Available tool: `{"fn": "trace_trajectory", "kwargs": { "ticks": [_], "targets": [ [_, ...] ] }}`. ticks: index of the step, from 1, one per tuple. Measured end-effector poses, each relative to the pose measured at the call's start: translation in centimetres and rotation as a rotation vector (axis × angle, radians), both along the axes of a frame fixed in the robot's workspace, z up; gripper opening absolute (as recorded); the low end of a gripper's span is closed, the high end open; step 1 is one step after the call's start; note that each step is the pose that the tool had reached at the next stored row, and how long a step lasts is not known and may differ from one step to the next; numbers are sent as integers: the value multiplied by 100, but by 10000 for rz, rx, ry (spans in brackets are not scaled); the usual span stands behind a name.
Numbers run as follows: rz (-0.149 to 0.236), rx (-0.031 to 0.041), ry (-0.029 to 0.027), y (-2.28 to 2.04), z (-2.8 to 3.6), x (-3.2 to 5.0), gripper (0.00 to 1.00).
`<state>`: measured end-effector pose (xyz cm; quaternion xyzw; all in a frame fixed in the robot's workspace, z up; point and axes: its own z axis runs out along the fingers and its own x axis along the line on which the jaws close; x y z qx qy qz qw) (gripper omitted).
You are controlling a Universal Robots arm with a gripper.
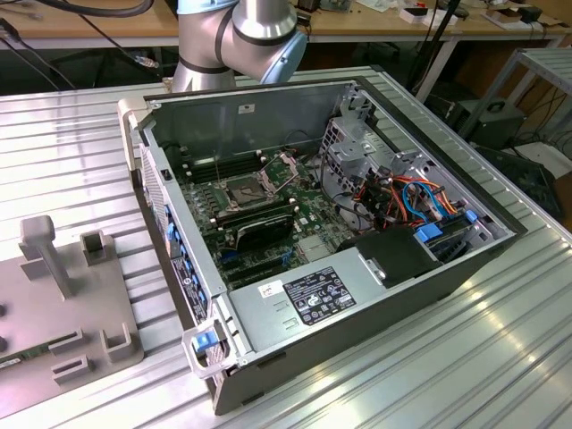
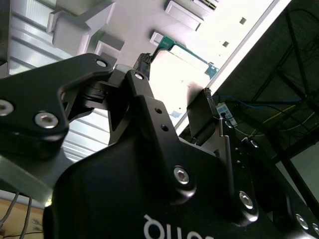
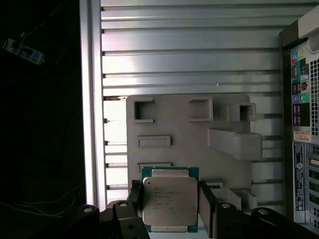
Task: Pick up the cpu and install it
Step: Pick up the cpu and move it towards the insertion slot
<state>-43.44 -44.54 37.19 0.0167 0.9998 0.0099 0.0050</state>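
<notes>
The cpu (image 3: 169, 201) is a flat square chip with a dull silver top and a green rim. It is held in my gripper above a grey fixture plate (image 3: 179, 129), near one edge of it. In both wrist views my gripper (image 3: 170, 191) is closed on it, one black finger (image 3: 135, 195) on each side of the chip. The second wrist view shows the cpu's green rim (image 2: 187, 54) just beyond the gripper (image 2: 176, 75). Inside the computer case (image 1: 357, 295), the dark square socket (image 1: 243, 189) lies uncovered with its metal bracket (image 1: 286, 165) hinged up.
The fixture plate (image 1: 63, 304) sits at the exterior view's left on the ribbed aluminium table, with a tall post (image 1: 45, 255) and several small holders. Black memory sticks (image 1: 259, 225), cables and a drive cage crowd the case. Its rear panel (image 3: 304, 124) stands beside the plate.
</notes>
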Motion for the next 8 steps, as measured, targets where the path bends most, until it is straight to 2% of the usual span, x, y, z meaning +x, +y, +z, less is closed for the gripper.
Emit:
{"fn": "trace_trajectory", "kwargs": {
  "ticks": [8],
  "targets": [
    [0,0,0,0,0,25,55]
  ]
}}
